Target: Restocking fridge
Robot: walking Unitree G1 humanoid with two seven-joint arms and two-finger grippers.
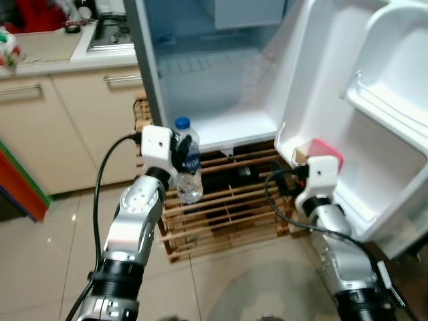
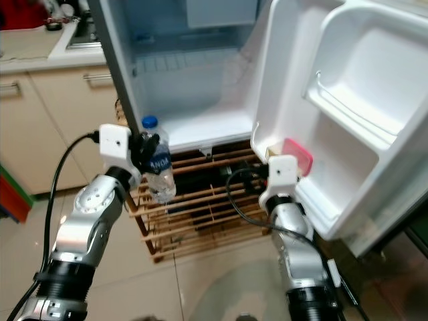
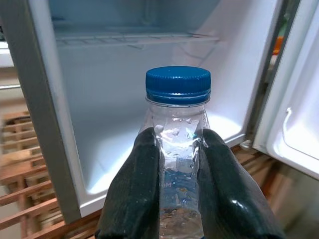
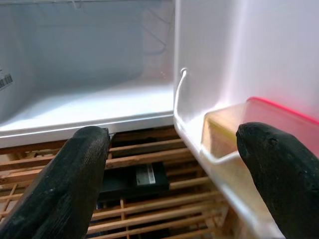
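A clear water bottle [image 1: 188, 167] with a blue cap [image 3: 178, 84] is held upright in my left gripper [image 3: 177, 154], whose black fingers [image 3: 137, 189] are shut on its neck. It hangs just in front of the open fridge [image 1: 214, 80], near the left edge of the opening. The fridge's white floor [image 4: 89, 107] is bare. My right gripper [image 4: 174, 184] stands open, low beside the open door [image 1: 361, 120]. A container with a pink lid [image 1: 326, 152] sits in the door's bottom shelf [image 4: 219, 159], next to the right fingers [image 4: 279, 169].
The fridge stands on a wooden slatted pallet [image 1: 221, 214] with a dark flat object [image 4: 134, 180] under the slats. Beige kitchen cabinets [image 1: 60, 127] and a counter with a stove [image 1: 110, 33] are to the left. Glossy tiled floor [image 1: 40, 267] lies below.
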